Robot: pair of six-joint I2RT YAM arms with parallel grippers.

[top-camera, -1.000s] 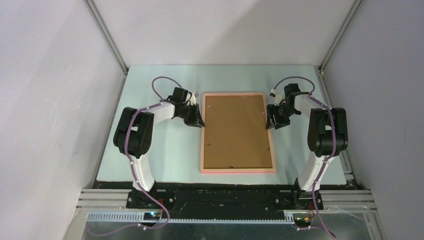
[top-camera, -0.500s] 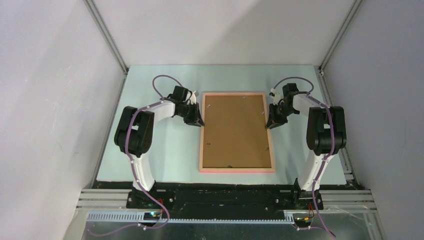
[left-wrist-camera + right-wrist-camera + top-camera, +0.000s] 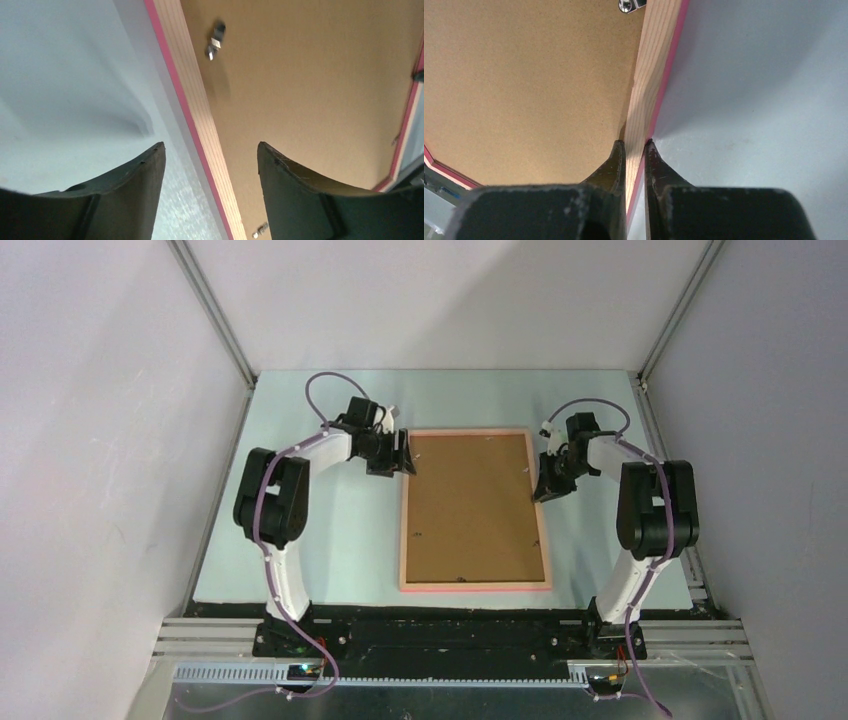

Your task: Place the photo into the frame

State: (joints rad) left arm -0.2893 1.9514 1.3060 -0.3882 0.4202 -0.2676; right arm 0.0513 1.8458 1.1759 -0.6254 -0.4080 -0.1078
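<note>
The frame (image 3: 476,585), salmon-pink edged, lies face down on the table with its brown backing board (image 3: 472,505) up. The photo is hidden from every view. My left gripper (image 3: 405,453) is open at the frame's far left corner. In the left wrist view its fingers (image 3: 210,146) straddle the left rail (image 3: 185,70), one tip over the table and one over the backing board (image 3: 310,85). My right gripper (image 3: 543,485) is shut on the right rail. In the right wrist view its fingertips (image 3: 634,142) pinch that wooden rail (image 3: 659,60) beside the board (image 3: 524,85).
Small metal tabs (image 3: 216,39) sit along the board's edges. Grey enclosure walls with aluminium posts (image 3: 212,312) close in the pale mat (image 3: 330,540) on three sides. The arm bases stand at the near edge (image 3: 440,625).
My left gripper has opened and shifted slightly up along the frame's left rail. My right gripper has closed on the right rail.
</note>
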